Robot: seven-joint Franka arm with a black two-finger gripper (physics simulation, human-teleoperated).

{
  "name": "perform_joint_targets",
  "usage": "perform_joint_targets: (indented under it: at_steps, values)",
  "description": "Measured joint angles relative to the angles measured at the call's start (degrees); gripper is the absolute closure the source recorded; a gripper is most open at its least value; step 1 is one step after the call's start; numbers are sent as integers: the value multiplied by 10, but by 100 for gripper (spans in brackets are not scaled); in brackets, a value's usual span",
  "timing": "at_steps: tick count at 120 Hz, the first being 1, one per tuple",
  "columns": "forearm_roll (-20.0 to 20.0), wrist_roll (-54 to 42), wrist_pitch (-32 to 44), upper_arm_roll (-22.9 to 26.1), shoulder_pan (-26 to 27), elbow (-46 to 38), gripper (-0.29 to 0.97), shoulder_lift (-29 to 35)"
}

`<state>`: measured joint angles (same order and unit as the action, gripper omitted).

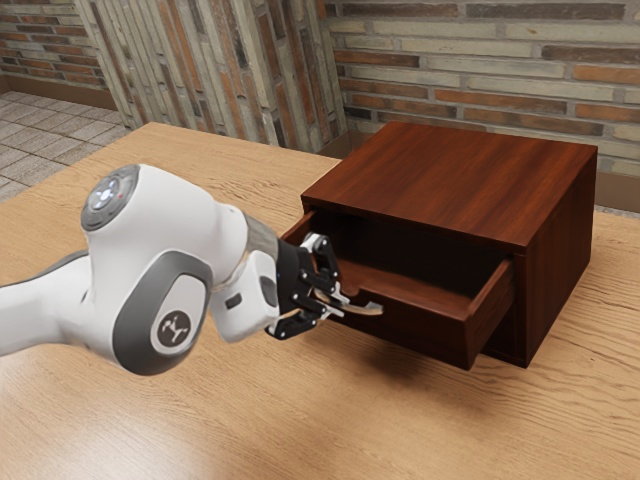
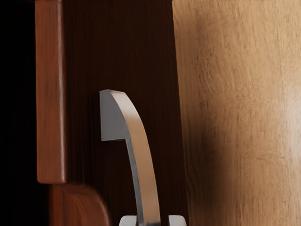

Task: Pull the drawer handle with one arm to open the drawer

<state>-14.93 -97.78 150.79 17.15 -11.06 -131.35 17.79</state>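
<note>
Pincer (image 1: 335,303) tight on handle (image 1: 368,309) of part-open drawer (image 1: 425,322)

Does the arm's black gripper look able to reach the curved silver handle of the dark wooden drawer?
Likely yes: the black gripper sits right at the curved silver handle, with nothing between them, on the partly open dark wooden drawer.

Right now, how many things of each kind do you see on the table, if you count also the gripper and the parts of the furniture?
Cabinet: 1
Drawer: 1, pulled partly out
Handle: 1, silver metal
Gripper: 1, black
Total: 4
</note>
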Motion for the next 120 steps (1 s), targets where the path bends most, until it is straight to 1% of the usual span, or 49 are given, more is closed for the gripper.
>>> perform_joint_targets:
  at_steps: [67,84,99,105,113,120]
  values:
    - [0,-1,-26,-5,2,-8,71,34]
    - [1,-1,-38,-21,2,-7,70,52]
    - [1,-1,-57,-38,2,-6,69,83]
    - [1,-2,-70,-48,2,-5,64,96]
    - [1,-5,-103,-60,2,9,50,104]
    - [5,-8,-161,-76,-1,56,38,104]
